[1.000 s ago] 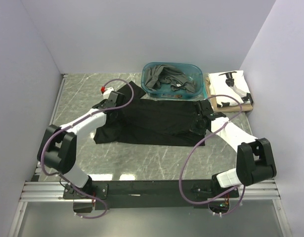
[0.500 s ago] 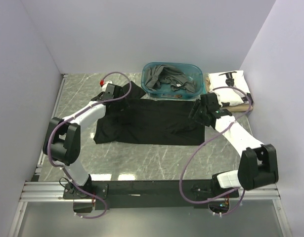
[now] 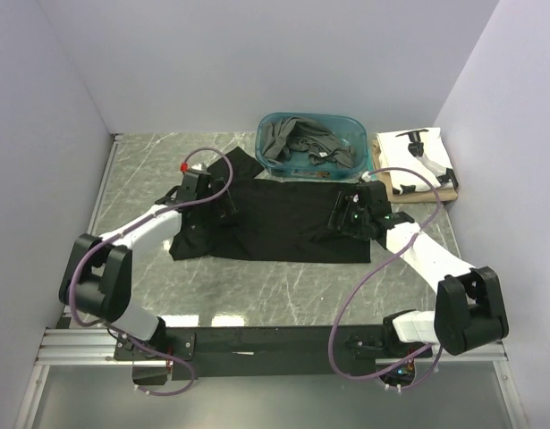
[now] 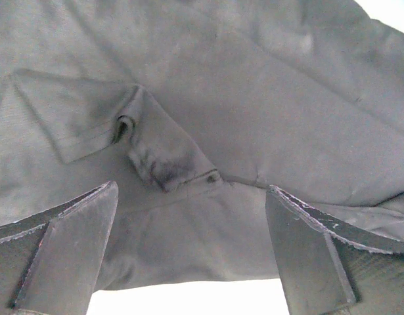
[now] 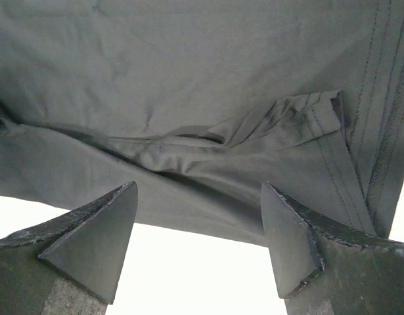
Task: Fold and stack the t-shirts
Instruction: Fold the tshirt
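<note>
Roughly midway: left fingers [image 4: 70, 230] apart, gripping nothing, over the black t-shirt [image 3: 283, 219], which looks part-folded in the middle of the surface [image 3: 283, 286]; right fingers [image 5: 90, 230] likewise apart at its right edge. Dark grey t-shirts [image 3: 297, 141] in the teal tub [image 3: 362, 147] are not yet folded — the white printed t-shirt [image 3: 418, 156] lies folded at far right, stack begun.

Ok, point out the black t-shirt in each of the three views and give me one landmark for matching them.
Top external: the black t-shirt lies spread mid-table, on the near side of the teal tub.
Left wrist: the shirt fills nearly the whole picture.
Right wrist: it fills the upper part.
Shared landmark: the shirt's edge against the bare table.
</note>
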You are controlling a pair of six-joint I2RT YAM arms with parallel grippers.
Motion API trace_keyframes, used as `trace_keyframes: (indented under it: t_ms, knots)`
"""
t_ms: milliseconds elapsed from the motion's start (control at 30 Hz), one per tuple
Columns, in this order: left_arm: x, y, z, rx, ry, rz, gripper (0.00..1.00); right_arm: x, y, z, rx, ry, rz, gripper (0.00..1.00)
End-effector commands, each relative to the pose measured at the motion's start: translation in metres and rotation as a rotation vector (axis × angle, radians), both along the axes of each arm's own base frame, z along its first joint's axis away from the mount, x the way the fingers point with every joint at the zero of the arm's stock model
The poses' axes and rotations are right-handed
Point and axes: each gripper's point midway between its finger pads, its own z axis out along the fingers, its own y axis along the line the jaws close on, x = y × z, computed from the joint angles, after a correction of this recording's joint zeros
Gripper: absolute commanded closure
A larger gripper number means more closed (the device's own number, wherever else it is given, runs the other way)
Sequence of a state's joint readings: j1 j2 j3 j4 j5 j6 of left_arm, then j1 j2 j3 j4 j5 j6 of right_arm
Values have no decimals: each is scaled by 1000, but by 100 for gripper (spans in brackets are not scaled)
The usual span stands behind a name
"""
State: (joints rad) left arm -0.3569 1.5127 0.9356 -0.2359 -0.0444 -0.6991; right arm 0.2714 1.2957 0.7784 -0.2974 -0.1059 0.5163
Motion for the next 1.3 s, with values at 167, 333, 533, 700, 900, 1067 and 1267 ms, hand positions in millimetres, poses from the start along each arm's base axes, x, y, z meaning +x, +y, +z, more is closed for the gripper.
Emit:
trace_keyframes:
  t_ms: [167,333,533,700,900,1067,1267]
  knots:
    - [33,-17,-11,-25,2,-1,1,3,-11,-14,-68,11,-41,18]
    - [49,-11,-18,40,14,35,0,6,-16,-14,-80,6,-63,18]
    - [96,-12,-13,99,-45,61,1,10,-20,-16,-88,17,-71,18]
    - [130,-26,-10,95,-67,28,1,8,-29,-14,-109,7,-95,18]
    - [144,-23,23,117,-132,46,0,7,-30,-5,-108,-24,-87,18]
    - [109,-4,49,109,-180,90,1,14,-24,4,-93,-69,-65,18]
    - [51,12,28,55,-139,130,1,13,-6,-5,-78,-45,-12,18]
